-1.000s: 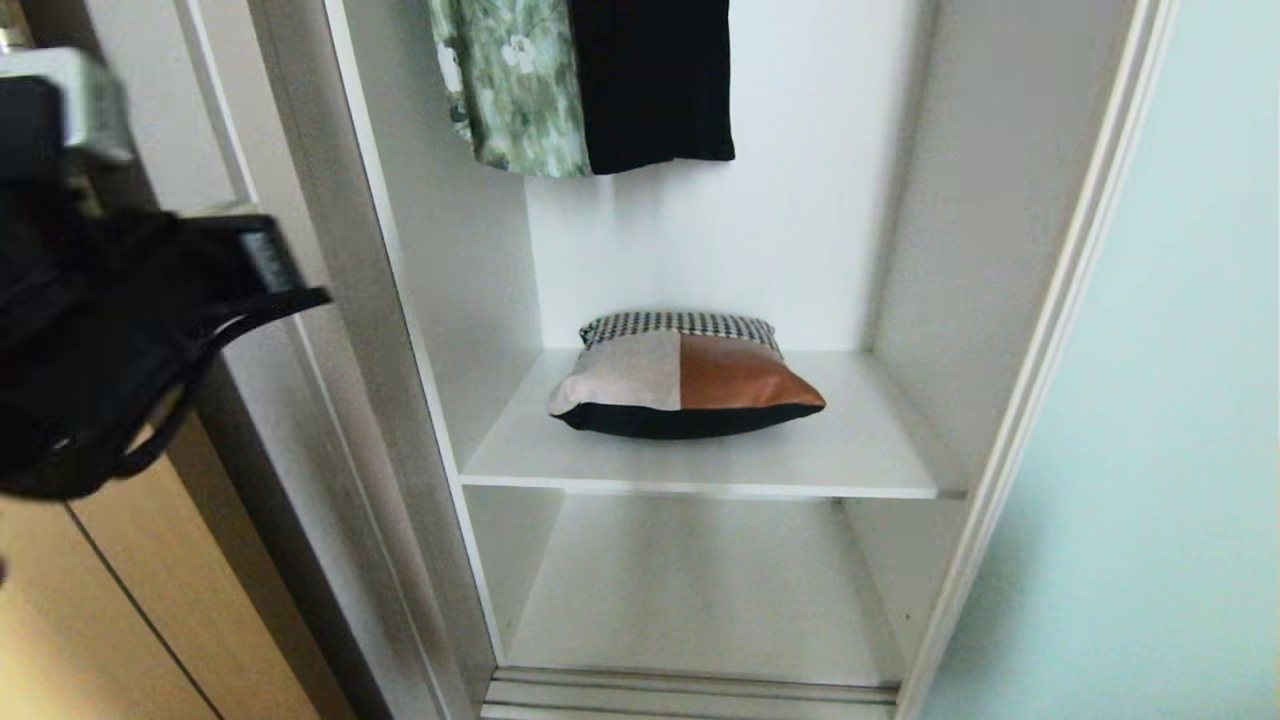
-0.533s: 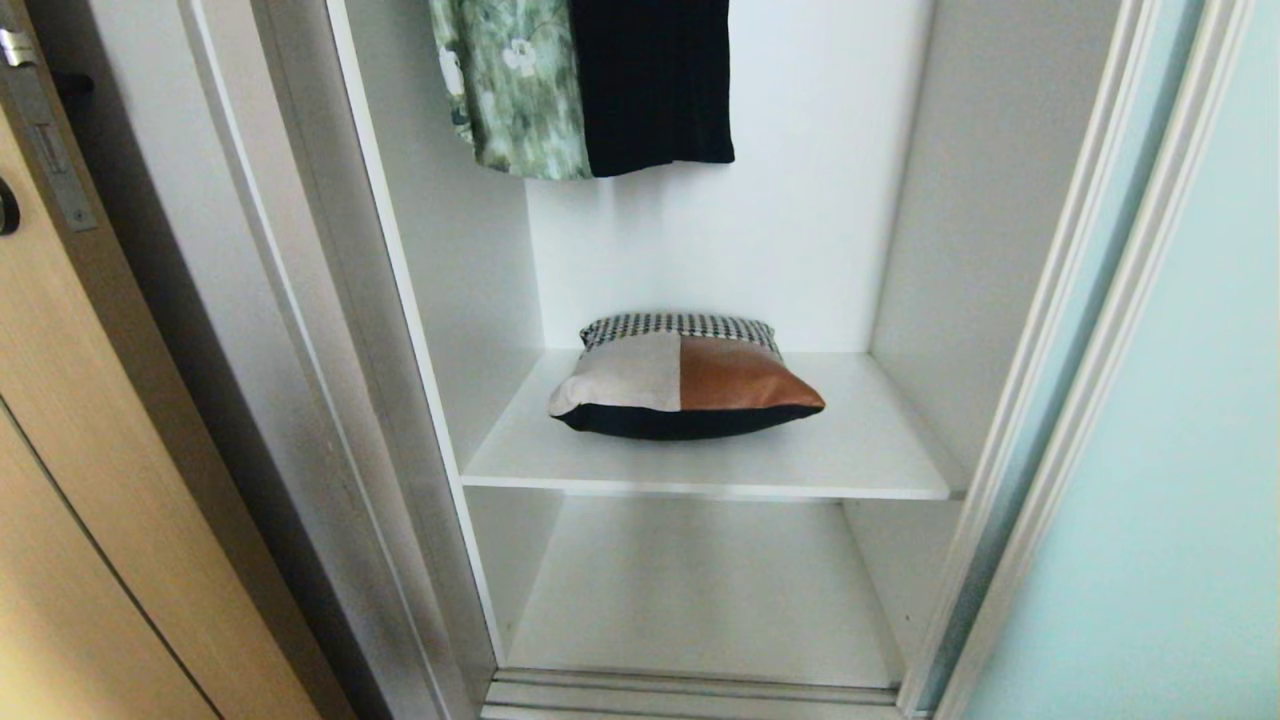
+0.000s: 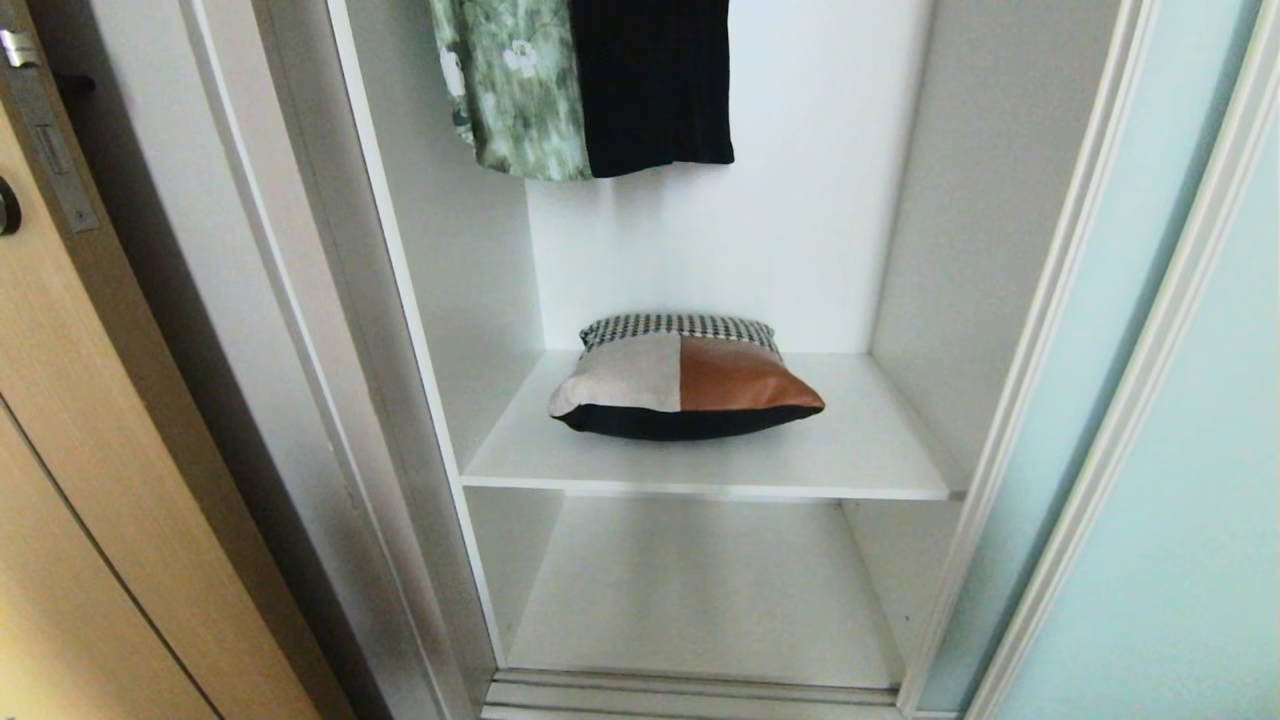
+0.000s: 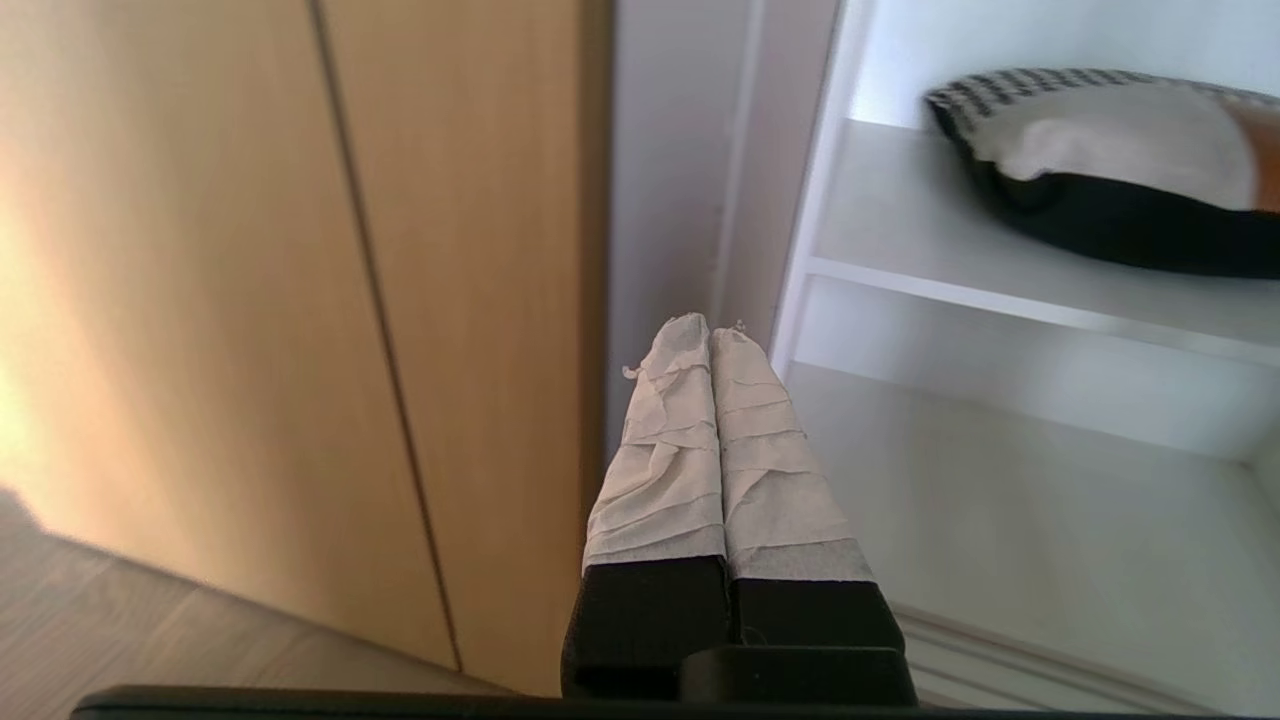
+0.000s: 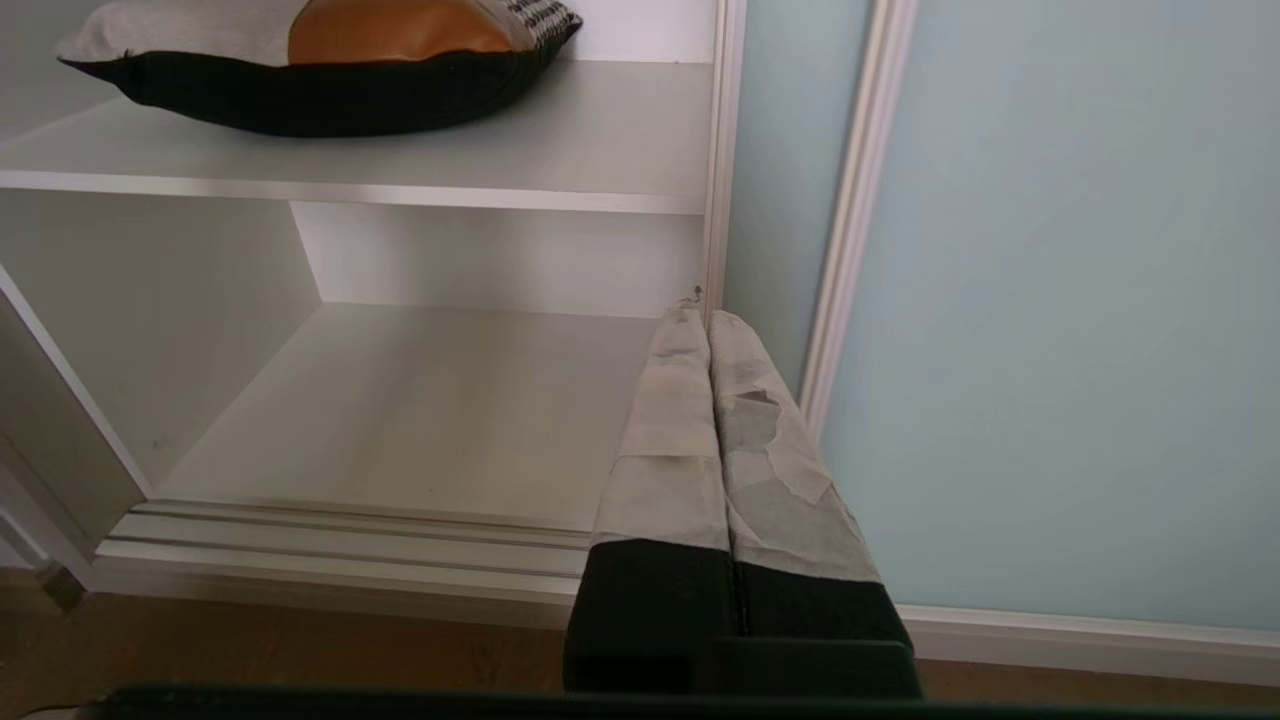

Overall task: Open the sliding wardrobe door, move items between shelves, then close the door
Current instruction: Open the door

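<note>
sliding wardrobe door [image 3: 1180,480] of frosted pale aqua glass, pushed aside at 3 o'clock of the head view, slim pale frame slanting from 1 down to 5 o'clock; parked there so the compartment stands open for reaching in. white wardrobe compartment filling the centre, side walls rising at 10 and 2 o'clock. tan wooden door [image 3: 90,480] with metal latch plate at 9 o'clock, outside the job. upper shelf [image 3: 850,450] at mid-height, wider than its load; lower shelf [image 3: 700,590] beneath at 6 o'clock, judged the likely place to move the load to. ridged floor track [image 3: 690,695] along the very bottom, guiding the door. green floral garment [image 3: 510,85] and black garment [image 3: 652,80] hanging at 12 o'clock, hems well above the shelf. square cushion [image 3: 685,378] lying flat at dead centre of the upper shelf, houndstooth band toward the back wall, beige and rust patches up, black back down, touched by nothing. left gripper [image 4: 710,345] low beside the wardrobe's left post, taped fingers pressed together, empty. right gripper [image 5: 703,320] low by the right post just beside the glass, fingers likewise pressed together, empty.
</note>
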Tool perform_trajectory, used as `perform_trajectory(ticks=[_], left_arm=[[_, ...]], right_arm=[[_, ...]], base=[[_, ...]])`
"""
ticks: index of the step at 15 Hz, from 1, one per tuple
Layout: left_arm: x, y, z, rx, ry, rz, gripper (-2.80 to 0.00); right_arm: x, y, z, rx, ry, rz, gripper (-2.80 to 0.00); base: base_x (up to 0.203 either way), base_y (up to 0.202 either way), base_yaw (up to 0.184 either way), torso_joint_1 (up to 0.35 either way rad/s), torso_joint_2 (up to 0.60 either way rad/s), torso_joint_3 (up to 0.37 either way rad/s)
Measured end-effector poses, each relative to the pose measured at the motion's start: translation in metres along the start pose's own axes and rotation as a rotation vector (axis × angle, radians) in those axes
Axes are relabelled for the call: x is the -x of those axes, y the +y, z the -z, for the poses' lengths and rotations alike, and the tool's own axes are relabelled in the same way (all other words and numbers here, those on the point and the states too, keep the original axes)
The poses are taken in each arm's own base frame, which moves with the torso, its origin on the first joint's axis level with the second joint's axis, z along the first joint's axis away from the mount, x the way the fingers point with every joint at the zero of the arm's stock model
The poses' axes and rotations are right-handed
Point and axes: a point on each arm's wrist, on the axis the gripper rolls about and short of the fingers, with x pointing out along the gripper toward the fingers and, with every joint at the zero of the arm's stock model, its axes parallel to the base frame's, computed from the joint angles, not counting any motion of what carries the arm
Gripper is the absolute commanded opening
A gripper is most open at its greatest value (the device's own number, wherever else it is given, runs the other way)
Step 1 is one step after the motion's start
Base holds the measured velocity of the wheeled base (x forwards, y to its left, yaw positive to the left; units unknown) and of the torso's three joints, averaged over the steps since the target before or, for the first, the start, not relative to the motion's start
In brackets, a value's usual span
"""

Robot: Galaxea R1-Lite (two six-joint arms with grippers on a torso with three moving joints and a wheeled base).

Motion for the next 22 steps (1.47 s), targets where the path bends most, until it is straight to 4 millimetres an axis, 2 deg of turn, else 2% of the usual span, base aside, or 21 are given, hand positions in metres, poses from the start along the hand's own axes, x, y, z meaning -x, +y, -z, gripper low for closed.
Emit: perform_trajectory(ticks=[5,8,10,22], left_arm=[[0.019,0.006,0.019,-0.005,0.016,-0.05,-2.8],[0.028,0.003,0.028,-0.045,0.078,0.146,-2.8],[0.029,0.002,0.031,-0.065,0.083,0.225,-2.8],[0.029,0.002,0.034,-0.071,0.076,0.225,-2.8]], right_arm=[[0.0,0.0,0.0,0.0,0.0,0.0,-2.8],[0.0,0.0,0.0,0.0,0.0,0.0,-2.8],[0.0,0.0,0.0,0.0,0.0,0.0,-2.8],[0.0,0.0,0.0,-0.001,0.001,0.0,-2.8]], base=[[0.0,0.0,0.0,0.0,0.0,0.0],[0.0,0.0,0.0,0.0,0.0,0.0],[0.0,0.0,0.0,0.0,0.0,0.0],[0.0,0.0,0.0,0.0,0.0,0.0]])
